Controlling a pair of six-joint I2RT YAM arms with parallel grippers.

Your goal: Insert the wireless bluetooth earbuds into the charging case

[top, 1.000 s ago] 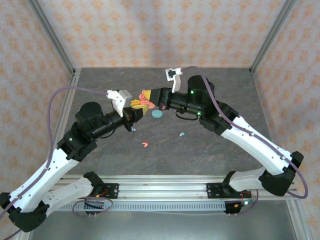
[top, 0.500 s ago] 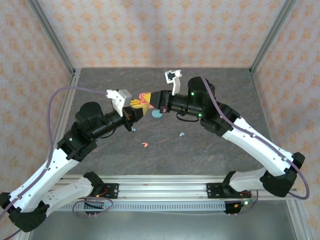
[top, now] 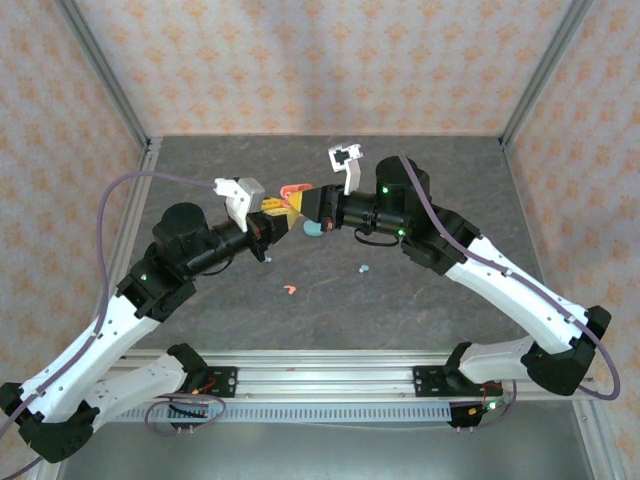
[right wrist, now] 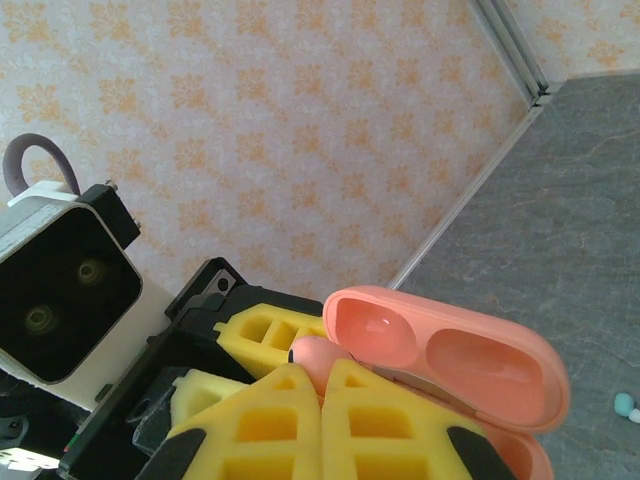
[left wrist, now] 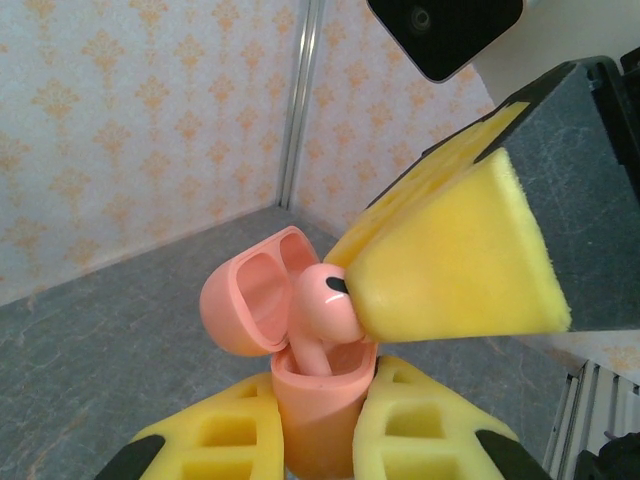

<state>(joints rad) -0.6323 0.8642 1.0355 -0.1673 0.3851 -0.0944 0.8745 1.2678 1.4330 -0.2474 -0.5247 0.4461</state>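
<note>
My left gripper is shut on a salmon-pink charging case, held upright with its lid open. My right gripper is shut on a pink earbud. The earbud's stem reaches down into the case's left well, its head still above the rim. From above, both grippers meet at the case over mid-table. A second pink earbud and two teal earbuds lie on the table.
A teal charging case lies on the grey table just below the grippers. Patterned walls with metal posts close in the back and sides. Both forearms angle inward from the near edge.
The right gripper has moved slightly toward the near edge with the pink earbud and closed in on the open case. The left gripper and case have hardly shifted.
</note>
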